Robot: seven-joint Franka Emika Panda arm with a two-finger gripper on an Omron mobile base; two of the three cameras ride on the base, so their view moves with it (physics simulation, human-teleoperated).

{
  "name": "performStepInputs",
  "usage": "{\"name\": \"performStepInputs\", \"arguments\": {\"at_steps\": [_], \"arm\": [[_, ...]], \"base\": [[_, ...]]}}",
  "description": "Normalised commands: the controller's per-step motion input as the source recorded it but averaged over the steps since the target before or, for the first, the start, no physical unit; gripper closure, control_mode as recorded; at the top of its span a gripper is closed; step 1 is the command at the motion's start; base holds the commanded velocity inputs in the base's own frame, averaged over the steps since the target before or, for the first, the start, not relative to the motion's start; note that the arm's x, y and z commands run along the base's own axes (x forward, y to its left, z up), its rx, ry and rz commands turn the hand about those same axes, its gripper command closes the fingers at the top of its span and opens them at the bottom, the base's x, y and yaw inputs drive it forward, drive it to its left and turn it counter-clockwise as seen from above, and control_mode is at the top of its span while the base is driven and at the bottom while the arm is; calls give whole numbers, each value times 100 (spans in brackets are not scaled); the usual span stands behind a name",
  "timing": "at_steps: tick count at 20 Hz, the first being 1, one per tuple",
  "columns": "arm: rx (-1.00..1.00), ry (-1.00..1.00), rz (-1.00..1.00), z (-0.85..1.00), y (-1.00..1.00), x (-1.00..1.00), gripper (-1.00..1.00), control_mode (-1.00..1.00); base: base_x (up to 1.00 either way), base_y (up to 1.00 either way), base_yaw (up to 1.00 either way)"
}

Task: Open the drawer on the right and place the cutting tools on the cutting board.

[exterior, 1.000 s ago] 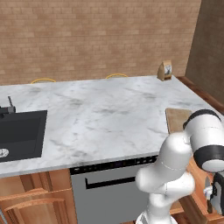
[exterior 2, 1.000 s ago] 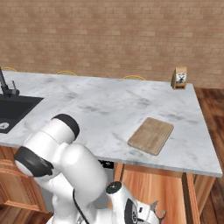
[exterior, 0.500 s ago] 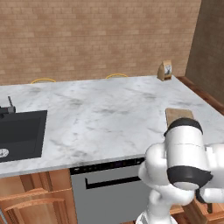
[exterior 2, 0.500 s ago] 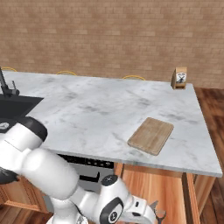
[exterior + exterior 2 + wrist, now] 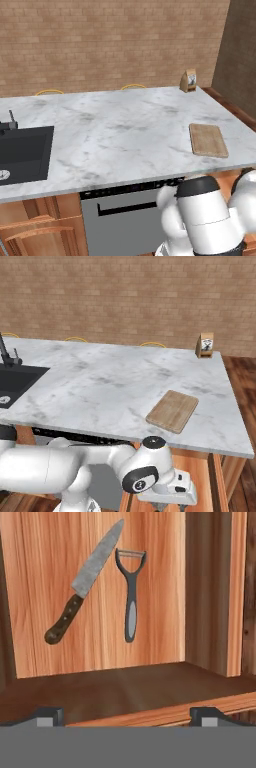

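While the claw (image 5: 128, 714) hangs wide open and empty, it should move forward and left over the knife (image 5: 85, 582) in the drawer (image 5: 100, 687), then descend.

Gripper (image 5: 128, 714): fingertips cropped at the hand view's bottom edge. Sink (image 5: 22, 152) cut off by the left base view's left edge.

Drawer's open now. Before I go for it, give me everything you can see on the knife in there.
In the hand view the knife lies flat on the light wooden floor of the open drawer, set diagonally. Its blade is grey, mottled metal tapering to a point at the upper right; its handle is dark brown, rounded at the end, toward the lower left. A grey peeler lies just beside it, close to the blade but apparently not touching. Nothing rests on the knife, and the gripper is apart from it, fingertips spread.
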Motion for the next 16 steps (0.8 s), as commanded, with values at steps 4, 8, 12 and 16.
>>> {"name": "performStepInputs", "arguments": {"at_steps": [4,8,12,16], "arm": [[9,12,0,15,0,4,-100,-100],[3,6,0,0,0,0,-100,-100],[4,0,0,-10,1,0,-100,-100],[5,0,0,-27,10,0,-100,-100]], "base": [[0,0,0],[0,0,0],[0,0,0],[0,0,0]]}}
